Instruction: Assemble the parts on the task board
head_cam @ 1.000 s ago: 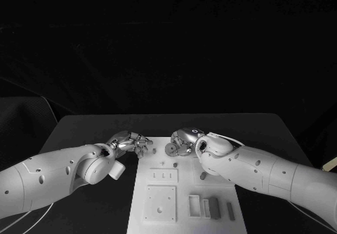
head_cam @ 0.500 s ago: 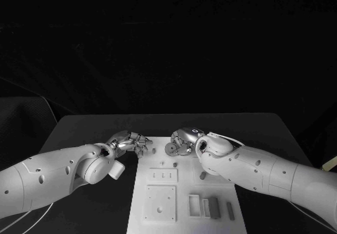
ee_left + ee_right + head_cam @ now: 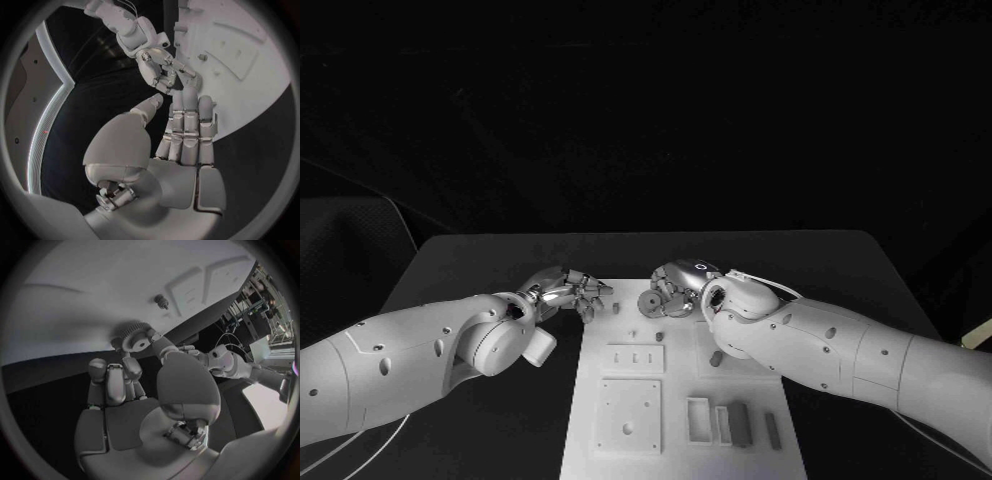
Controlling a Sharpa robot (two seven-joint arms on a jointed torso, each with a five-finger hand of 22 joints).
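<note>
Black table (image 3: 473, 262) with a white task board (image 3: 769, 392) between two robot arms.
The right hand (image 3: 134, 365) pinches a small gear (image 3: 139, 341) over the board's far end; the left hand (image 3: 181, 130), fingers extended together, holds nothing beside it.

Task board (image 3: 678, 440) lies mid-table (image 3: 473, 260); both hands at its far end.

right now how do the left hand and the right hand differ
The right hand pinches a small gear at its fingertips; the left hand holds nothing, its fingers lying straight and side by side. In the head view the right hand is over the task board's far end, while the left hand sits at the board's left edge over the black table. Both are silver hands on white arms.
</note>
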